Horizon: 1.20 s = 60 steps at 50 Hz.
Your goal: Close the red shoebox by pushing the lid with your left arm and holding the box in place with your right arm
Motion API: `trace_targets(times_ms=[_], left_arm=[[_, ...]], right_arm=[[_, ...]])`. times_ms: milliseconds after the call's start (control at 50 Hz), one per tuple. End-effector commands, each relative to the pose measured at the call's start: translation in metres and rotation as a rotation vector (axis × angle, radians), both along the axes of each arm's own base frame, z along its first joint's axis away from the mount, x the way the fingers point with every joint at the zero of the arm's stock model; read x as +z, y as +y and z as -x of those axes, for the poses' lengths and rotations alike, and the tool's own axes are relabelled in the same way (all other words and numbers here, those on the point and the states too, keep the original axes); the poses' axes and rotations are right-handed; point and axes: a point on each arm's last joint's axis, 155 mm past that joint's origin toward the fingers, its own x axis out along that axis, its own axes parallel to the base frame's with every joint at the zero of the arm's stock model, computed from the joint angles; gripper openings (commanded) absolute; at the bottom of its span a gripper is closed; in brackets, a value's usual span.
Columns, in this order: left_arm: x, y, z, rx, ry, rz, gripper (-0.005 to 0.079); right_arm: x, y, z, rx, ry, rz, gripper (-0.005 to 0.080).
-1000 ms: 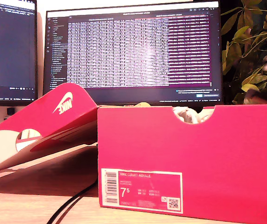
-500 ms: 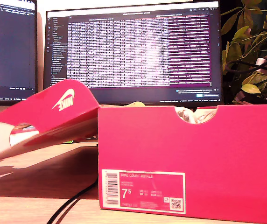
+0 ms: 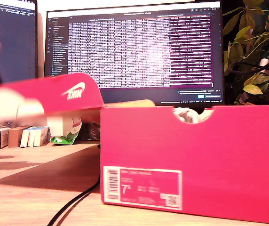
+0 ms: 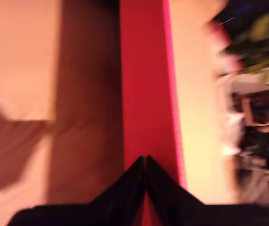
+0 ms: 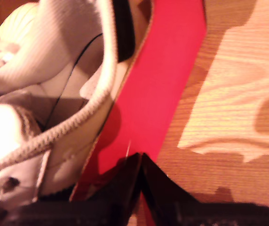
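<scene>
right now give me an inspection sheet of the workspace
surface: wooden table, bare in front.
job's things: red shoebox open, white shoe inside; lid raised about level, not closed.
clutter: small boxes and a green packet behind the lid.
grippers: my first gripper has its pincer shut at the lid's edge; my second gripper has its pincer shut at the box wall.
cables: black cable runs across the table.
surroundings: monitor, plant.

Nike swoosh on lid [image 3: 73,91]; label [image 3: 141,187] blurred.
</scene>
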Motion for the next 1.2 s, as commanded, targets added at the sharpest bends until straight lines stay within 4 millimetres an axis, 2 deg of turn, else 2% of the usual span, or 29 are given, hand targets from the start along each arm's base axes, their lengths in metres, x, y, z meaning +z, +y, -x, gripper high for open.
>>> trace_targets(times_ms=[0, 180, 360, 540, 780, 860, 1000, 1120, 1180], left_arm=[[0.006, -0.017, 0.011, -0.059, 0.019, 0.039, -0.0019], [0.021, -0.028, 0.018, -0.116, 0.017, 0.062, -0.0019], [0.04, -0.048, 0.031, -0.189, 0.002, 0.121, -0.0019], [0.065, -0.066, 0.043, -0.253, -0.062, 0.138, -0.0019], [0.108, -0.084, 0.054, -0.311, -0.168, 0.141, -0.0019], [0.12, -0.088, 0.056, -0.328, -0.206, 0.14, -0.0019], [0.136, -0.103, 0.056, -0.366, -0.284, 0.125, -0.0019], [0.147, -0.111, 0.031, -0.314, -0.431, -0.017, -0.0019], [0.16, -0.114, 0.017, -0.27, -0.51, -0.089, -0.0019]], right_arm=[[0.005, 0.025, 0.003, 0.079, -0.007, -0.04, -0.0012], [0.006, 0.043, 0.008, 0.126, -0.009, -0.043, -0.0012], [0.009, 0.063, 0.013, 0.164, -0.016, -0.062, -0.0012], [0.015, 0.08, 0.014, 0.193, -0.035, -0.082, -0.0012], [0.015, 0.09, 0.019, 0.218, -0.038, -0.08, -0.0012], [0.013, 0.082, 0.015, 0.192, -0.046, -0.045, -0.0012], [0.003, 0.047, 0.006, 0.127, -0.047, 0.068, -0.0012], [-0.005, 0.004, -0.002, 0.043, -0.038, 0.19, -0.0012], [-0.005, -0.014, -0.006, 0.006, -0.034, 0.224, -0.0013]])
